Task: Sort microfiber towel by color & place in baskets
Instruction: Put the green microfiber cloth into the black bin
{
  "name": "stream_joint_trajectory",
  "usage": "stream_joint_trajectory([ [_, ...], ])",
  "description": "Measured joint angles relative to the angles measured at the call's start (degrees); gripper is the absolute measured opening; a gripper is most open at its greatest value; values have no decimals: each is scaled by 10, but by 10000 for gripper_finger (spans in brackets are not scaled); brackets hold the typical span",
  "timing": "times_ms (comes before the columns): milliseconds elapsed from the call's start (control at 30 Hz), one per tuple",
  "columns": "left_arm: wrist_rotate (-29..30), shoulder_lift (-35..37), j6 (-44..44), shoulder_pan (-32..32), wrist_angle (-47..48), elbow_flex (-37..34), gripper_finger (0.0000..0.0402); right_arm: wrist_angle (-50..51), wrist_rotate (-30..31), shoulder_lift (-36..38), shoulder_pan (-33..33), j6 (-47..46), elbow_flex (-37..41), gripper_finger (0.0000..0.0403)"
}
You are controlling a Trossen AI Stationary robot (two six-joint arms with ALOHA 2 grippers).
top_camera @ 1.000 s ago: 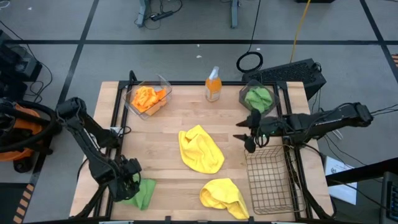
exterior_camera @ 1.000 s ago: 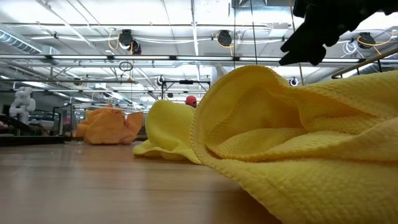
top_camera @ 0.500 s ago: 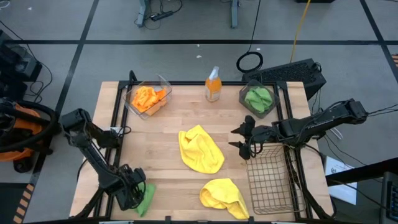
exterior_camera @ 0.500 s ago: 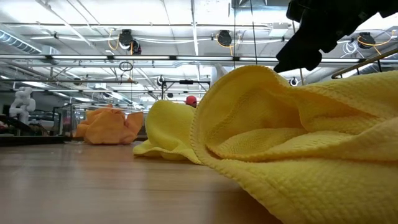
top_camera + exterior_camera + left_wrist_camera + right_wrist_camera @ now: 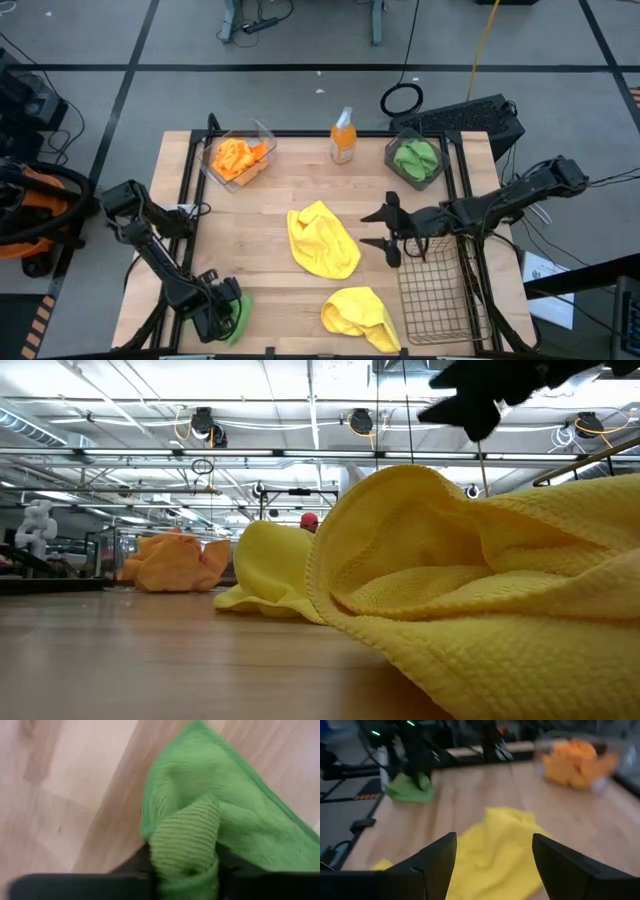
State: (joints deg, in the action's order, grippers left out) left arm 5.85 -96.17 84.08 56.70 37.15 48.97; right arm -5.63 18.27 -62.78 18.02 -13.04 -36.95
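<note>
A green microfiber towel [image 5: 240, 312] lies at the table's near left corner, and my left gripper [image 5: 220, 312] is shut on it, pointing down. Two yellow towels lie on the wood, one mid-table [image 5: 322, 240] and one near the front edge [image 5: 360, 316]. Orange towels fill the clear basket [image 5: 238, 158] at the far left. Another green towel sits in the dark basket [image 5: 415, 160] at the far right. My right gripper [image 5: 384, 230] hangs open above the table, just right of the mid-table yellow towel [image 5: 495, 845], touching nothing. My left gripper pinches a raised fold [image 5: 186, 837] of the green towel between its two fingers [image 5: 136, 866], coming from above and pointing down. The fold bunches up between them, while the rest of the towel [image 5: 250, 815] lies spread on the table.
A brown wire mesh basket [image 5: 435, 295] stands at the near right, below my right arm. An orange spray bottle [image 5: 343, 135] stands at the far edge between the clear and dark baskets. Bare wood lies between the left gripper and the yellow towels.
My left gripper has gone down and toward the table's near edge onto the green towel, which now looks more bunched. My right gripper has moved toward the table's left, out over the wood beside the mid-table yellow towel, still open.
</note>
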Motion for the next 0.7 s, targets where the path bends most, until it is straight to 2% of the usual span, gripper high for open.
stream_joint_trajectory([
  [67, 30, 7, -17, -9, 2, -1, 44, -50, 0, -14, 9, 29, 0, 251],
  [133, 77, 22, -26, -22, 11, -4, 19, -95, -1, -30, 18, 54, 0, 251],
  [333, 201, 105, -67, -54, 50, -4, 42, -248, -2, -110, 36, 135, 0, 251],
  [500, 345, 185, -125, -79, 73, -4, 28, -377, -1, -186, 35, 155, 0, 251],
  [700, 527, 259, -226, -112, 58, -4, 25, -496, 57, -270, 35, 174, -2, 251],
])
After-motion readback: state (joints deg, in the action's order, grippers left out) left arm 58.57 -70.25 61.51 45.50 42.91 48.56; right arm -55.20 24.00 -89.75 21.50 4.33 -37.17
